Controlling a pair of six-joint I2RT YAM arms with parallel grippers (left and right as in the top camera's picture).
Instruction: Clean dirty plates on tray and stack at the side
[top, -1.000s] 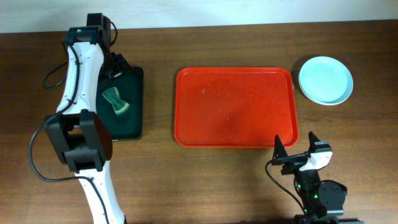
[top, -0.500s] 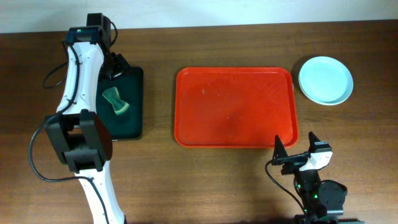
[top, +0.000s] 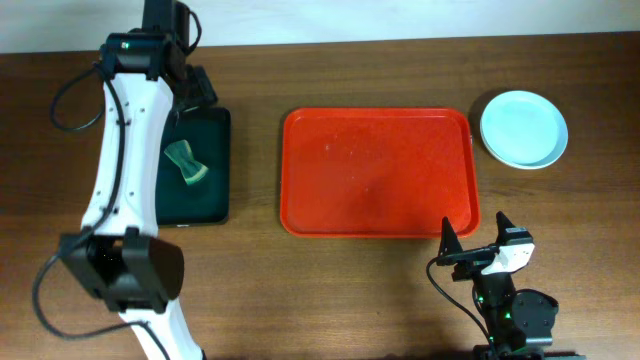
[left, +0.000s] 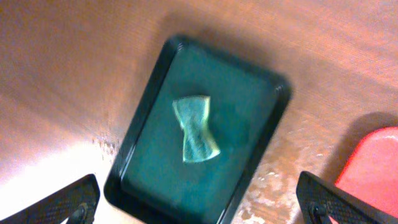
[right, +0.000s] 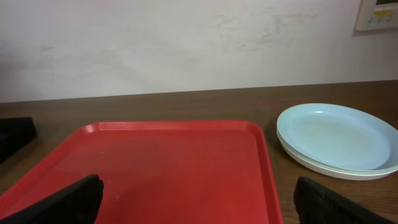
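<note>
The red tray (top: 378, 172) lies flat in the middle of the brown table (top: 330, 290). Its long sides run left to right and a low rim goes all the way round it. The plates (top: 524, 129) sit in a neat pile on the table, just beside the tray's far right corner. A thin line of wood shows between the pile and the rim, so they do not touch. In the right wrist view the plates lie one on top of another, but how many there are is hard to count. The right gripper (right: 198, 193) is held up near the front of the table, by the tray's near right corner. It looks across the tray, and its two fingers are spread wide apart. On the other side of the tray, a wide strip of wood runs between it and a smaller black tray (top: 205, 170). A green sponge (top: 186, 163), pinched in the middle like a bow, lies inside the black tray, away from its walls. The left gripper (left: 199, 193) hangs high over the black tray near its far end. Its fingers are also wide apart, farther back than the sponge. The white left arm (top: 125, 150) crosses over the black tray's left edge. More brown wood shows in front of both trays.
</note>
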